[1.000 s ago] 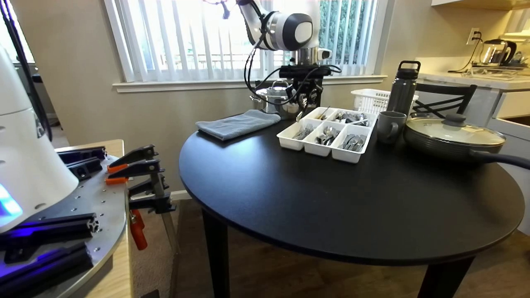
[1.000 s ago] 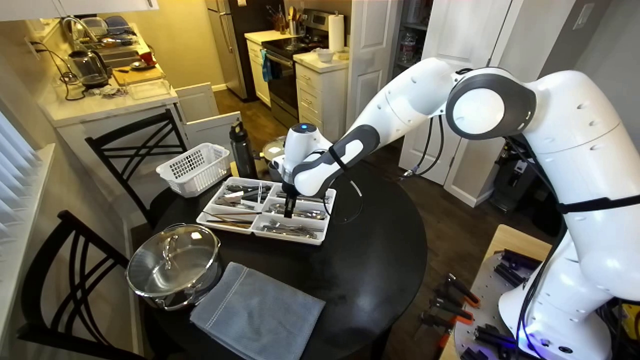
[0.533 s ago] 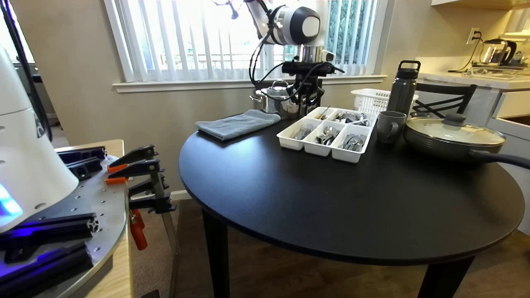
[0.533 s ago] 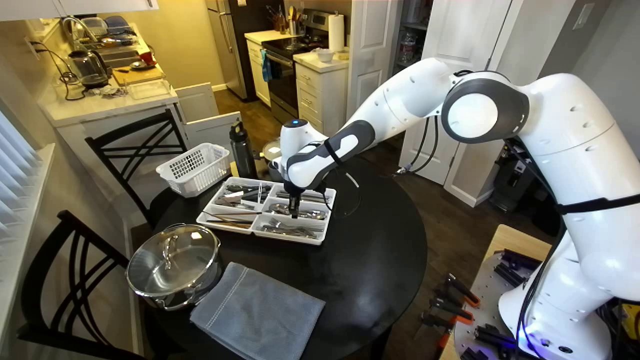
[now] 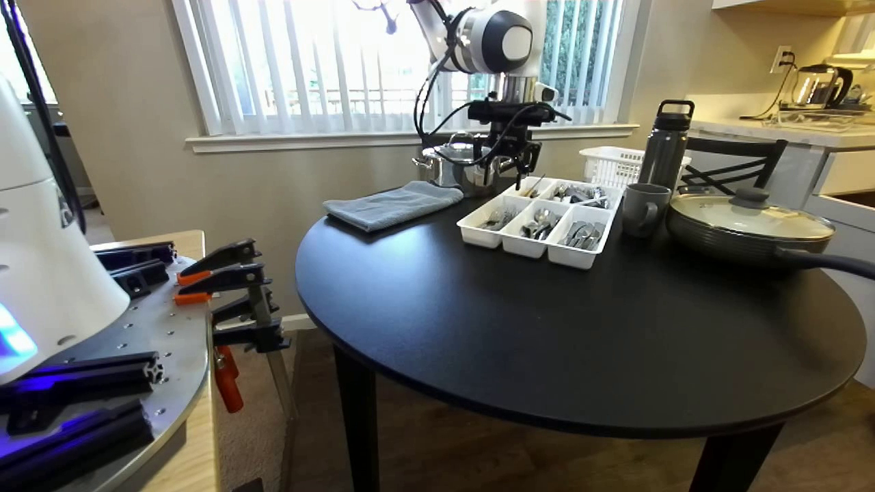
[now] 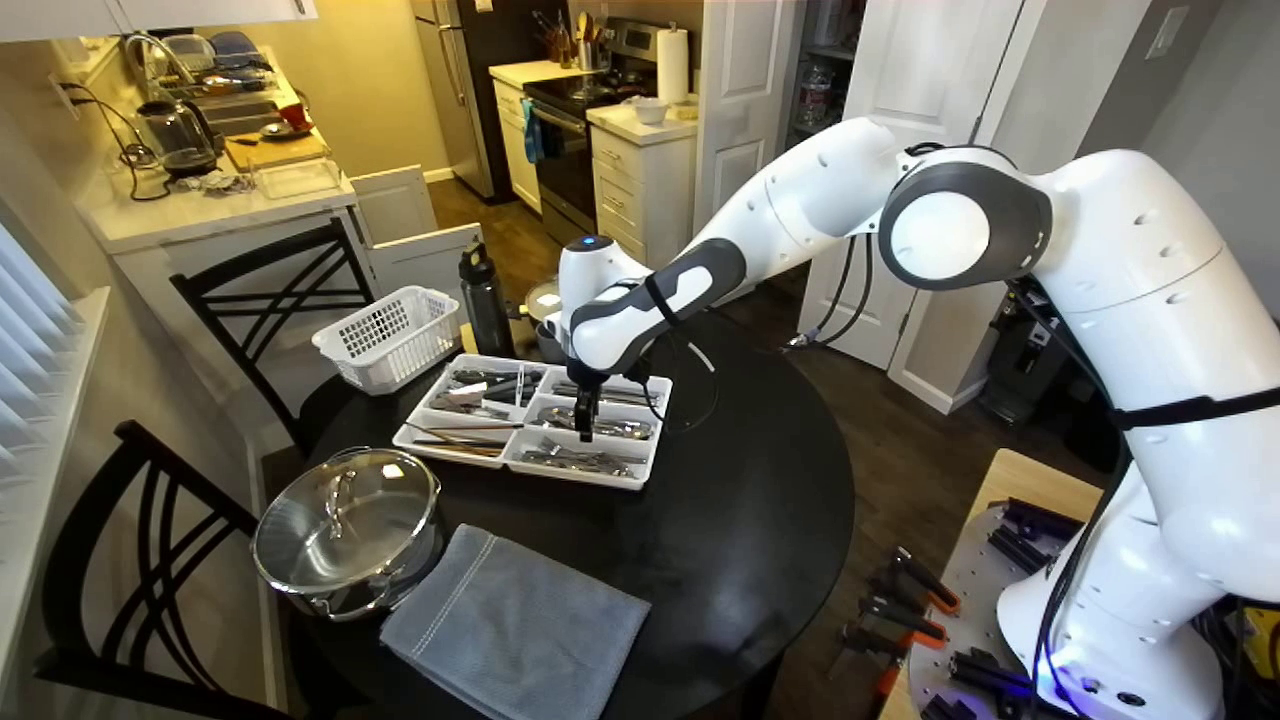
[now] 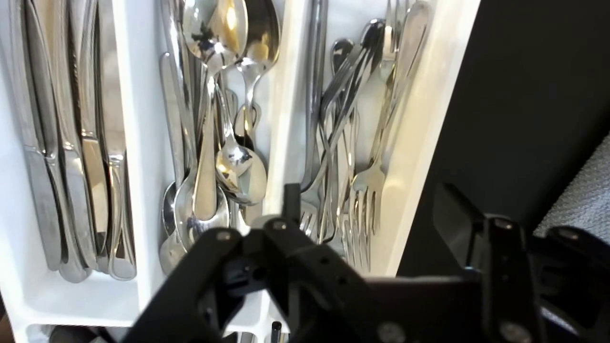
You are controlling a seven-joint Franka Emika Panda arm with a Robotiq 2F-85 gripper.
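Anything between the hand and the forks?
Possibly one thing: in the wrist view, the tray's outer wall shows within the span of the open hand, one fingertip beyond it, so it might obstruct descent. Otherwise nothing visible blocks the forks.

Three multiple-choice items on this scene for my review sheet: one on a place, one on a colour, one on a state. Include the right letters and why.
1. Where in the wrist view do the spoons lie?
A) On the folded cloth
B) In the tray, between knives and forks
C) On the pot lid

2. What colour is the basket?
A) White
B) Green
C) Red

3. How does the claw stand?
A) Shut on a fork
B) Shut and empty
C) Open, holding nothing

1: B, the wrist view shows knives on one side, forks on the other.
2: A, its sides look white in both exterior views.
3: C, its fingers stand apart in the wrist view with nothing gripped between them.
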